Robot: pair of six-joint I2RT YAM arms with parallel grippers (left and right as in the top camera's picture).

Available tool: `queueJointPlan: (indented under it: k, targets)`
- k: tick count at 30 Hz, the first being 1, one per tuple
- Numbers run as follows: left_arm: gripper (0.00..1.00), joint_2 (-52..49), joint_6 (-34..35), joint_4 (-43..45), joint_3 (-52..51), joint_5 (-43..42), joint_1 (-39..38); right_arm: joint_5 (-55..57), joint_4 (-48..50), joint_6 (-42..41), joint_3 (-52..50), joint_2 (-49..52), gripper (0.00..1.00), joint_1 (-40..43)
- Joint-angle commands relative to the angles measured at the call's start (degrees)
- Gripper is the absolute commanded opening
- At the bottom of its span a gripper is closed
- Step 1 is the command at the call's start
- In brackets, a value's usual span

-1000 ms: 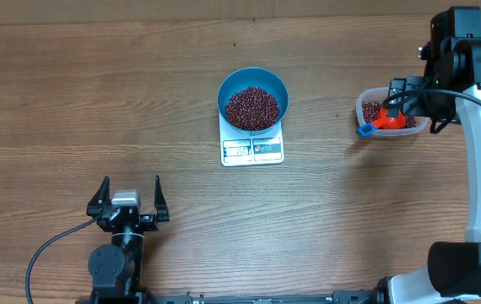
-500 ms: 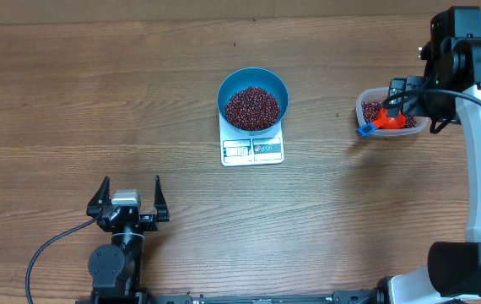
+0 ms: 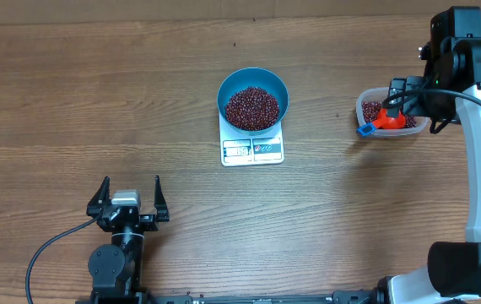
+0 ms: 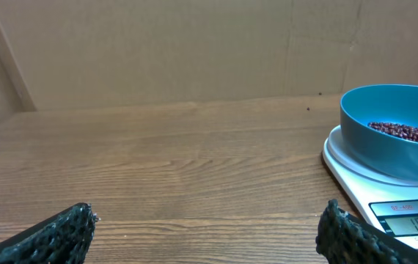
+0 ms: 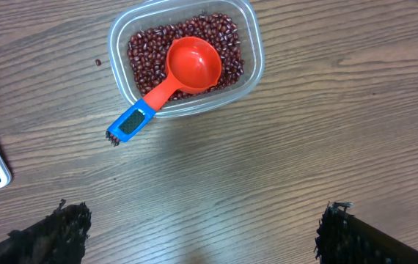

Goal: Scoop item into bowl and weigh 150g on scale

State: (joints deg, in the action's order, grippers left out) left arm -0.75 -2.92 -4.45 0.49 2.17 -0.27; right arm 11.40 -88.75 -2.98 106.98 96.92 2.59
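The light-blue bowl (image 3: 253, 78) stands on the white scale (image 3: 252, 150) at the table's middle, with a heap of dark red beans (image 3: 252, 108) in it. In the left wrist view the bowl (image 4: 385, 139) and scale (image 4: 352, 180) lie at the right, and the display reads 150. My left gripper (image 3: 128, 196) rests open near the front left, far from the scale, with nothing between its fingers (image 4: 62, 235). My right gripper (image 5: 202, 235) hangs open and empty above the table beside a clear tub (image 5: 257, 66). An orange-red scoop (image 5: 192, 64) with a blue handle end lies in that tub.
The tub (image 3: 360, 108) of beans sits at the right side, partly under the right arm (image 3: 451, 59). One stray bean (image 5: 98, 62) lies on the wood beside the tub. The scoop's handle sticks out over the tub's rim toward the scale.
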Motion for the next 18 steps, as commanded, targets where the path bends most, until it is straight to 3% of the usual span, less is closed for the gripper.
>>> queueJointPlan:
  k: [1, 4, 12, 18]
  targets:
    - [1.0, 0.5, 1.2, 0.15, -0.22, 0.13, 0.33, 0.57, 0.24, -0.17, 1.03, 0.15, 1.0, 0.11]
    - [1.0, 0.5, 1.2, 0.15, -0.22, 0.13, 0.33, -0.09, 4.52, -0.2, 1.03, -0.59, 1.0, 0.04]
    - [1.0, 0.5, 1.2, 0.15, -0.22, 0.13, 0.33, -15.76, 21.18, -0.2, 0.98, -5.49, 1.0, 0.02]
    - [1.0, 0.5, 1.2, 0.15, -0.22, 0.13, 0.35, -18.14, 25.68, -0.22, -0.44, -6.84, 1.0, -0.85]
